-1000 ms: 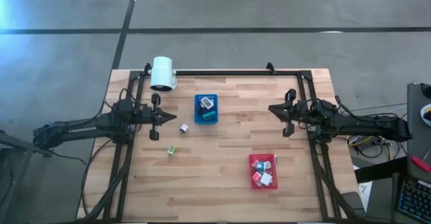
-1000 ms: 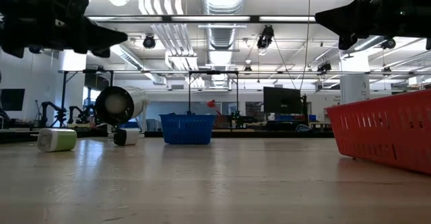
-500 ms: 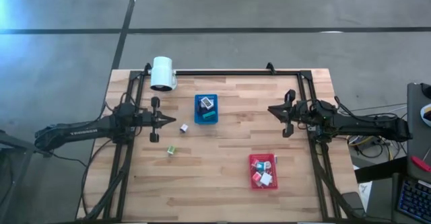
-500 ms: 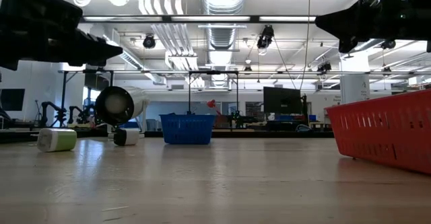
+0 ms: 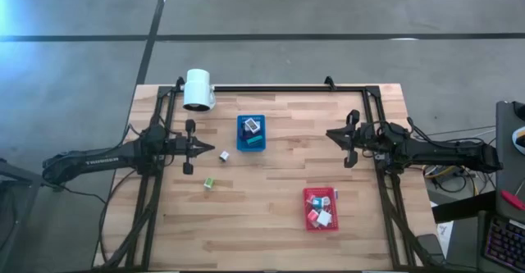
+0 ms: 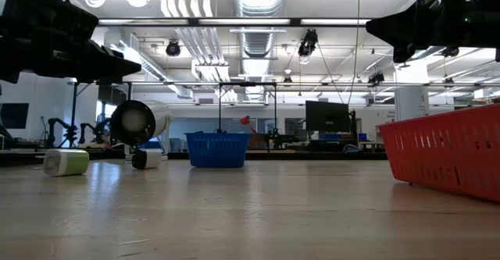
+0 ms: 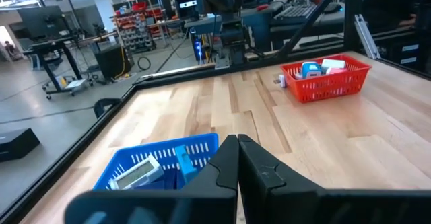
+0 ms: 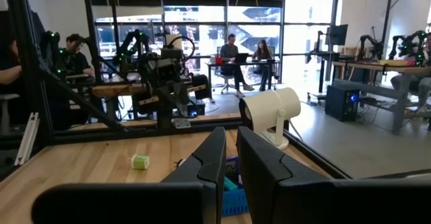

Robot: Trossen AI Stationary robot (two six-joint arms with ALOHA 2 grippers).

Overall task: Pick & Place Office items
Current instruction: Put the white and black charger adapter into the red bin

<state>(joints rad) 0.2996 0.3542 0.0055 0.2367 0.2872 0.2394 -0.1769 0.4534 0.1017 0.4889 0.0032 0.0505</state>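
Above table: both fingers (image 5: 203, 147) (image 5: 330, 134) shut, empty.

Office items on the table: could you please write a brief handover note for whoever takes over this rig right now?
Left gripper: shut, empty, raised near the white block.
Right gripper: waiting raised at the right side, nothing visibly held.
Done: several items lie in the blue tray and several in the red tray.
Left: the white block and the green block are loose on the table, both on the left arm's side.
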